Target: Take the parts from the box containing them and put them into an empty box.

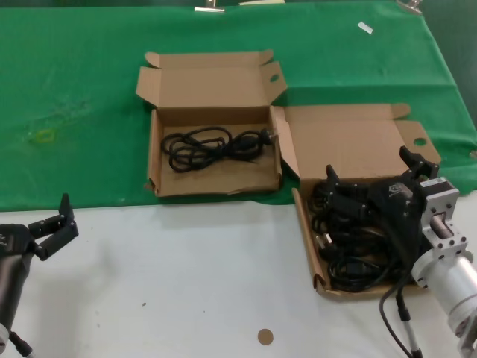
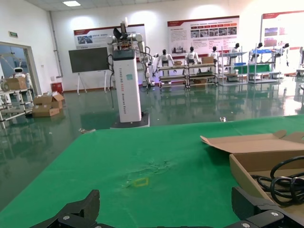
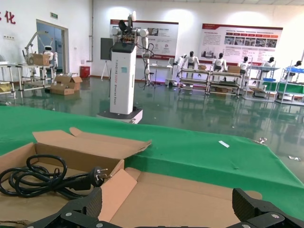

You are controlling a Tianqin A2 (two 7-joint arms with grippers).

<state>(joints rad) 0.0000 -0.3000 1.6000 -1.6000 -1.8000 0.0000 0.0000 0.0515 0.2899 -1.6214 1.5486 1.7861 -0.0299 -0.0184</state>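
Note:
A shallow cardboard box (image 1: 305, 231) at the right holds several black coiled cables (image 1: 350, 257). My right gripper (image 1: 370, 170) hovers just over that pile, open, with nothing between its fingers; its wrist view looks past them onto this box's open lid (image 3: 190, 199). A second cardboard box (image 1: 155, 149) with a wavy front edge sits to the left on the green cloth, with one black cable bundle (image 1: 212, 145) (image 3: 42, 178) lying in it. My left gripper (image 1: 58, 224) waits open at the table's near left corner, and a corner of that box (image 2: 247, 168) shows in its wrist view.
Green cloth (image 1: 82, 112) covers the far half of the table, and the near half is white (image 1: 186, 276). A small brown disc (image 1: 264, 336) lies near the front edge. A white tag (image 1: 364, 27) and a yellow mark (image 1: 45, 136) lie on the cloth.

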